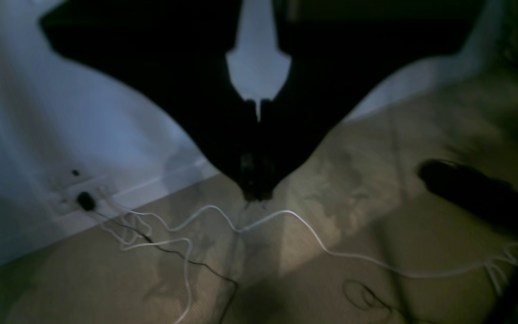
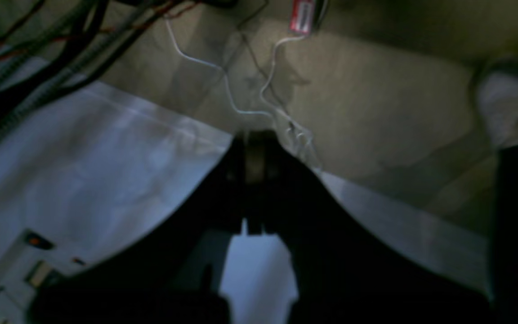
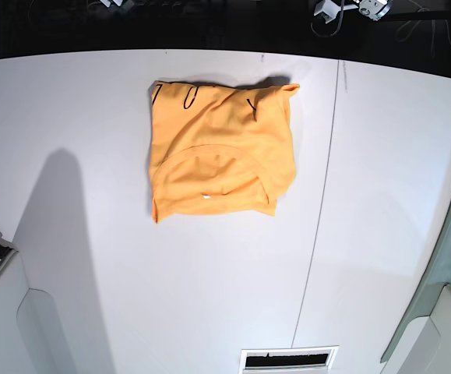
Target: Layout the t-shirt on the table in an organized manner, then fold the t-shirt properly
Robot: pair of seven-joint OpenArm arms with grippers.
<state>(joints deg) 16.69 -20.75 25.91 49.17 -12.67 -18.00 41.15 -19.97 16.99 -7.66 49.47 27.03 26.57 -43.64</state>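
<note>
the t-shirt (image 3: 221, 152) lies bunched into a rough square on the white tabletop (image 3: 381, 179), at about 12 o'clock from the middle of the base view and just left of the dark seam, so a good first step is judged to be a pinch at two outer corners, drawn apart until sleeves and hem are spread flat. the left gripper (image 1: 258, 118) and right gripper (image 2: 253, 227) are seen pressed together and empty, aimed at floor and cables. only small parts of both arms are shown at the top edge of the base view, both wrist views are dark and blurred, and the shirt's sleeves and far edge cannot be made out.
</note>
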